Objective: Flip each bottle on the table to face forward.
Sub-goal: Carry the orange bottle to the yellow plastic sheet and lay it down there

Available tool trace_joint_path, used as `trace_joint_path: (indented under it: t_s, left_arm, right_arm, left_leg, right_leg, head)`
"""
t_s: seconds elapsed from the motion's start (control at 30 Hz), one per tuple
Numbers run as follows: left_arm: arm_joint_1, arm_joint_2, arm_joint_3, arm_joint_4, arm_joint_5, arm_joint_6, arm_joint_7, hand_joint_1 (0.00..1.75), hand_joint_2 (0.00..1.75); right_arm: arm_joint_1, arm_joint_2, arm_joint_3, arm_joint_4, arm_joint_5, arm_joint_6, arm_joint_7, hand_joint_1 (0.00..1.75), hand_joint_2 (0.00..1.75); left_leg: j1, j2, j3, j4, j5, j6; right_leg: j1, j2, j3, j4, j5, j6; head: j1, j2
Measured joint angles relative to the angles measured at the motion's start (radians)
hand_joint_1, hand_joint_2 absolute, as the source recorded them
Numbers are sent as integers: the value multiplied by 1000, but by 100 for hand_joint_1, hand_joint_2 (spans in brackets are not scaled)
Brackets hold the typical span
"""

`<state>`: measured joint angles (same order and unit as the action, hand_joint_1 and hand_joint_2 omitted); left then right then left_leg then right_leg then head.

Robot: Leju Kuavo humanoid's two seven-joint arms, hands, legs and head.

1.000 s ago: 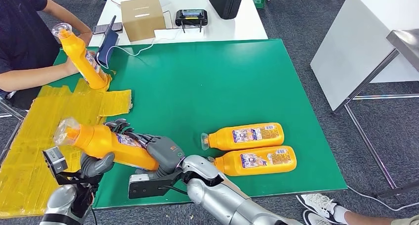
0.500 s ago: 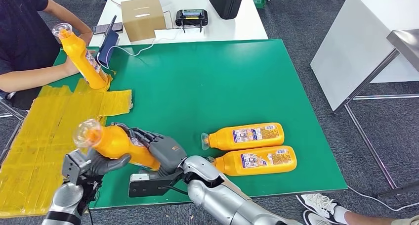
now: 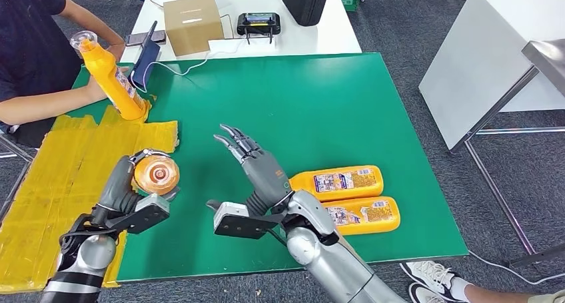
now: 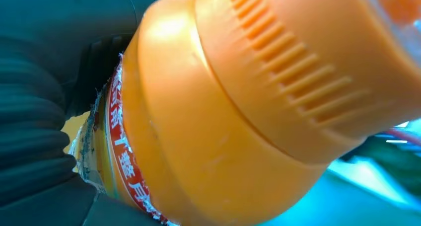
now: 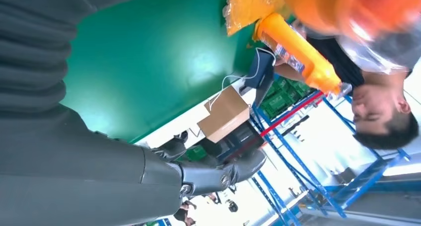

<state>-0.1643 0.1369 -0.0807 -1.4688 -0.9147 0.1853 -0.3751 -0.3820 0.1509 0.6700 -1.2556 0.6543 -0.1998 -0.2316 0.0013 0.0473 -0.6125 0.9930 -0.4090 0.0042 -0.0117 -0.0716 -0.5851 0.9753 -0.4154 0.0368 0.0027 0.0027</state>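
Bottle (image 3: 154,174) sits grasped in the left robot hand (image 3: 126,186), long axis pointing up at the camera; the right robot hand (image 3: 256,166), released with fingers spread, hovers just beside it over the desk (image 3: 293,110).

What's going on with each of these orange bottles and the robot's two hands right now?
Bottle in left hand: gripped, cap end toward the camera.
Left hand: wrapped around that bottle.
Right hand: holds nothing, fingers spread above the green mat.
Two lying bottles: on their sides, side by side on the mat, labels up.
Person's bottle: standing, base on the yellow sheet, beside a person.
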Motion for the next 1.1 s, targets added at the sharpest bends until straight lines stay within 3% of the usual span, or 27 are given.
trace_joint_path:
  t_s: [0.17, 0.37, 0.53, 0.87, 1.0, 1.03, 1.1]
  left_arm:
    - [24, 32, 0, 0, -321, 115, 98, 175, 175]
    - [32, 84, -11, 62, -526, 89, 190, 175, 175]
    - [16, 135, -16, 185, -575, 101, 215, 175, 175]
    - [-23, 162, -26, 273, -578, 114, 216, 175, 175]
    - [-33, 166, -29, 292, -579, 102, 216, 175, 175]
    - [-36, 169, -30, 300, -579, 96, 216, 174, 175]
    - [-47, 182, -32, 330, -572, 90, 206, 86, 87]
  right_arm:
    - [10, -109, -74, -96, -87, 85, -22, 0, 0]
    - [32, -222, -134, -167, -144, 155, -52, 0, 0]
    - [50, -308, -183, -199, -172, 197, -82, 0, 0]
    - [57, -355, -206, -222, -175, 206, -87, 0, 0]
    - [57, -365, -206, -226, -177, 216, -85, 0, 175]
    - [57, -371, -206, -226, -180, 226, -84, 0, 175]
    - [55, -398, -209, -226, -199, 267, -82, 0, 175]
  left_leg:
    - [0, 0, 0, 0, 0, 0]
    - [-2, 0, 0, 0, 0, 0]
    - [-1, 0, 0, 0, 0, 0]
    - [-1, 0, 1, 0, 0, 0]
    - [-1, 0, 2, 0, 0, 0]
    - [-1, 0, 2, 0, 0, 0]
    - [-2, -1, 3, 0, 0, 0]
  right_leg:
    - [-1, 0, 0, 0, 0, 0]
    - [-1, 0, 0, 0, 0, 0]
    - [-1, 0, 0, 0, 0, 0]
    - [-1, 0, 2, 0, 0, 0]
    - [-1, 0, 3, 0, 0, 0]
    - [-1, 0, 3, 0, 0, 0]
    - [-1, 0, 4, 0, 0, 0]
  head:
    - [0, 0]
    - [0, 0]
    - [0, 0]
    - [0, 0]
    - [0, 0]
    - [0, 0]
    - [0, 0]
